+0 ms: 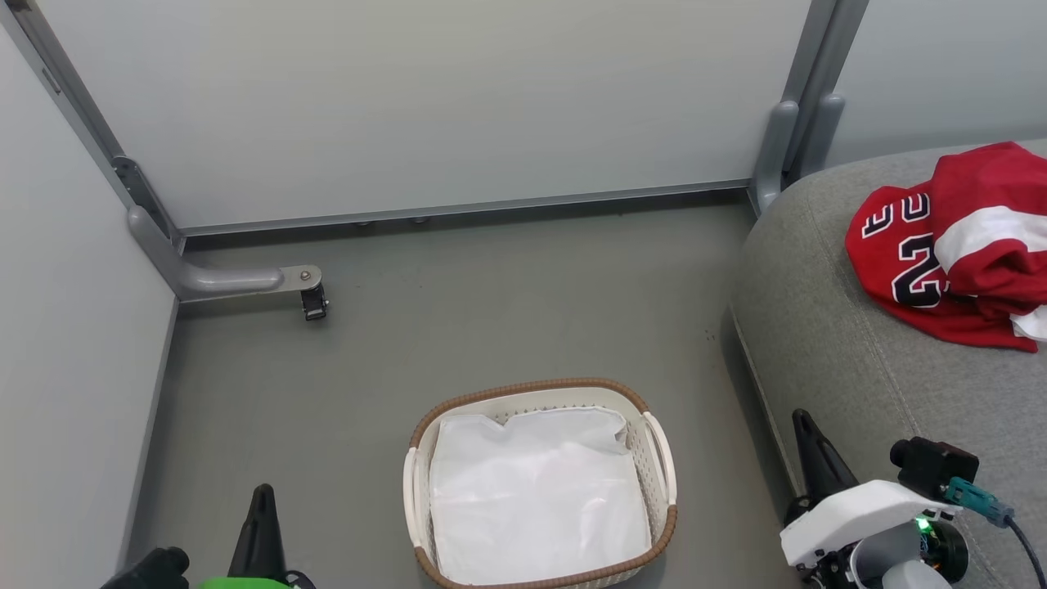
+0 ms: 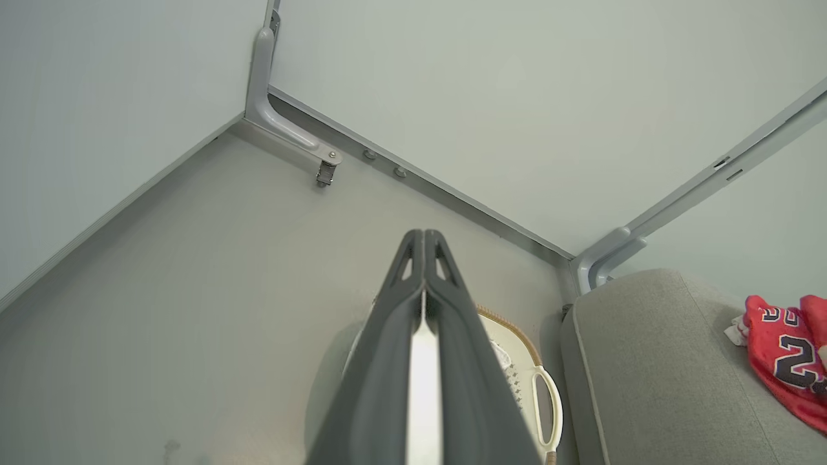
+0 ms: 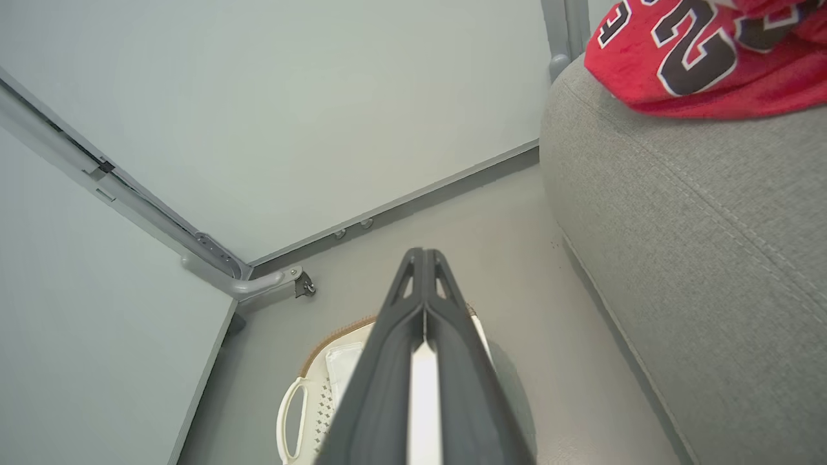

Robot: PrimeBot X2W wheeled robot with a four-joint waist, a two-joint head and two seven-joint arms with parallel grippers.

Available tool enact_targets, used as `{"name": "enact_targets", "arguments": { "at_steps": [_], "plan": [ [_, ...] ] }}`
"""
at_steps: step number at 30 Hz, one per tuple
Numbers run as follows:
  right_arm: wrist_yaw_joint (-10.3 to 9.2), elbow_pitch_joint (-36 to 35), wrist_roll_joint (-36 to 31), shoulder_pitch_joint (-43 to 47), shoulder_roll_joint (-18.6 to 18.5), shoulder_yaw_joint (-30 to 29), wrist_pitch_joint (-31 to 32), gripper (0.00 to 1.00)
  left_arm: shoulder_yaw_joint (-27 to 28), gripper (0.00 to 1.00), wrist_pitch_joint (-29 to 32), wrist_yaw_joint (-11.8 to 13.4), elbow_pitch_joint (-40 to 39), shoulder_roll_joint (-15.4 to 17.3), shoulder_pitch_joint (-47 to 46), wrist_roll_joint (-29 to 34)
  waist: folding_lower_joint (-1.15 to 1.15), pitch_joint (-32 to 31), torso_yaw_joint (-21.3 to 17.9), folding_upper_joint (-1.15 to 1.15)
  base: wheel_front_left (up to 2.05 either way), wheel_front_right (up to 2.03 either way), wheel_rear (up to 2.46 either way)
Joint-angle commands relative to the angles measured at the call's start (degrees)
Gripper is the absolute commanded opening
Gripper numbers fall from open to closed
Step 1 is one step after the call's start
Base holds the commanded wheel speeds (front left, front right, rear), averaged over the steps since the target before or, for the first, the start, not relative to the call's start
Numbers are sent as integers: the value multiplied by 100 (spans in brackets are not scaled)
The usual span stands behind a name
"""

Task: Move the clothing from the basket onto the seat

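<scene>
Left gripper [image 2: 424,236]: low at the left of the head view; its two dark fingers are pressed together along their length, holding nothing, tips over the floor short of the basket.
Right gripper [image 3: 424,253]: low at the right, beside the seat's front edge; fingers closed flat against each other, holding nothing.
Basket [image 1: 523,388]: on the floor between the two grippers, upright, with a flat white sheet [image 1: 536,491] lying in its bottom.
Floor [image 1: 491,303]: plain grey, running from the basket to the panels.
Seat [image 1: 818,327]: large grey cushion to the right of the basket, apart from it.
Clothing [image 1: 949,245]: red, crumpled in a heap on top of the seat towards its far right, black numerals facing up, a white band across the upper piece.
Partition panels [image 1: 409,106]: pale, closing off the far side, with a grey bracket [image 1: 237,281] at the left corner.
</scene>
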Motion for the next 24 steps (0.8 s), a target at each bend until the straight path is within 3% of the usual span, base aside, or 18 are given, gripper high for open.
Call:
{"name": "enact_targets", "arguments": {
  "at_steps": [1,24],
  "plan": [
    [-1,-112,243,-113,-25,-53,49,0,44,0,40,-41,-67,47,-202,-228,0,0,-2,0,0,0,0],
    [-3,-281,2228,-141,-40,-368,565,0,296,0,543,-150,-48,69,-560,-2036,0,-3,-41,0,0,0,0]
  ]
}}
